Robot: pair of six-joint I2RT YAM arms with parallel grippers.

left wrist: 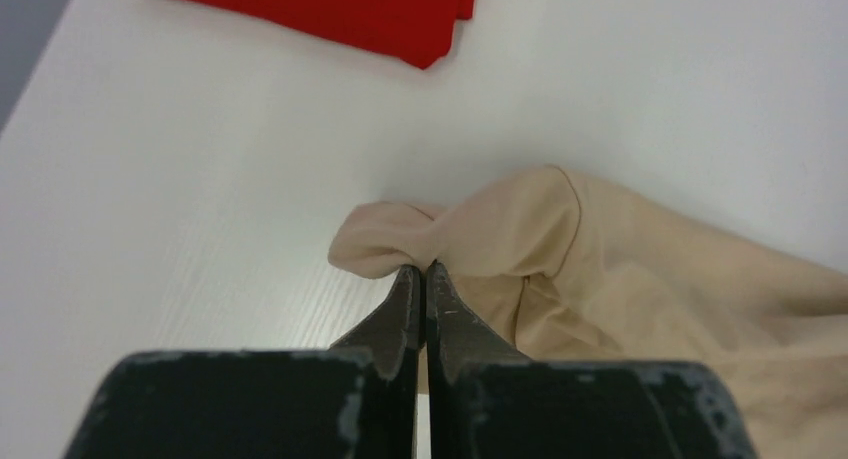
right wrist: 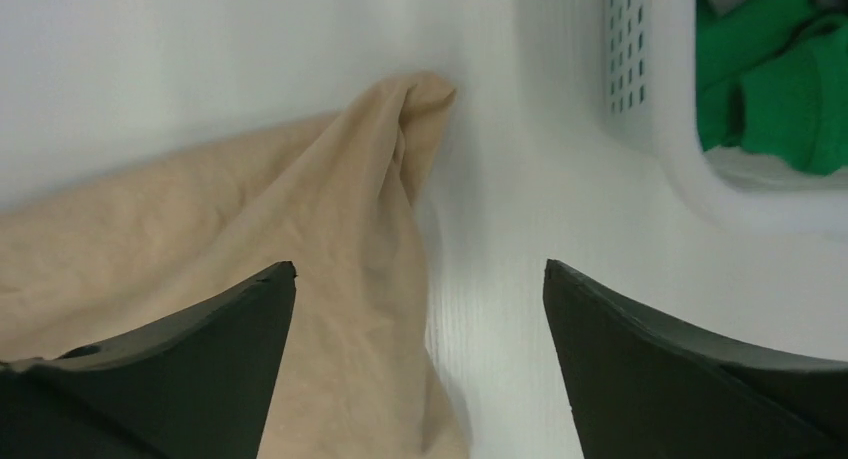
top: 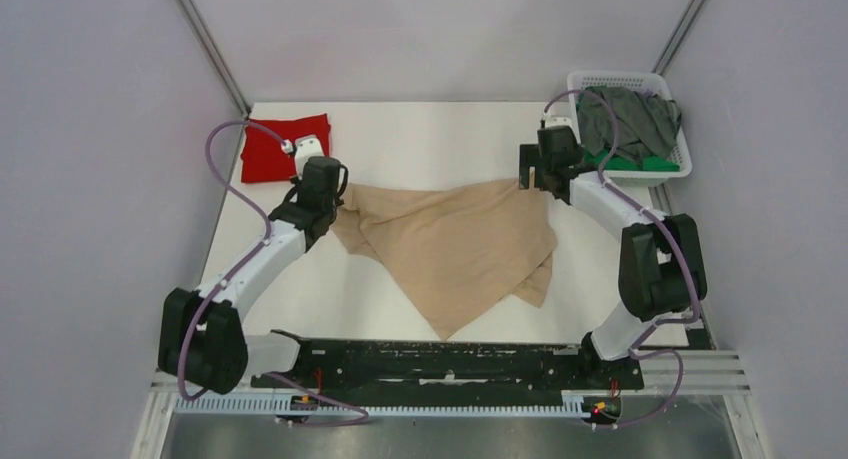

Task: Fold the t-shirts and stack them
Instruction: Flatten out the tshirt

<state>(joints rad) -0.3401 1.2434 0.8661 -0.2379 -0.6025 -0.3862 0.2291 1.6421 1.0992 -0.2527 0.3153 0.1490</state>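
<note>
The beige t-shirt (top: 455, 249) lies rumpled and spread in the middle of the white surface (top: 440, 139). The left tool (left wrist: 422, 269) is clenched on its bunched left corner. The right tool (right wrist: 420, 269) hangs with its jaws wide apart over the right corner, holding nothing. A folded red t-shirt (top: 275, 149) lies at the far left. At the far right, a white basket (top: 625, 79) holds a grey t-shirt (top: 630, 119) and a green t-shirt (top: 640, 162).

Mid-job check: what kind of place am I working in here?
Probably a lab test cell, not a home: plain grey panel walls enclose a white table, robot arms are bolted at its near edge, and a laundry basket sits far right.
</note>
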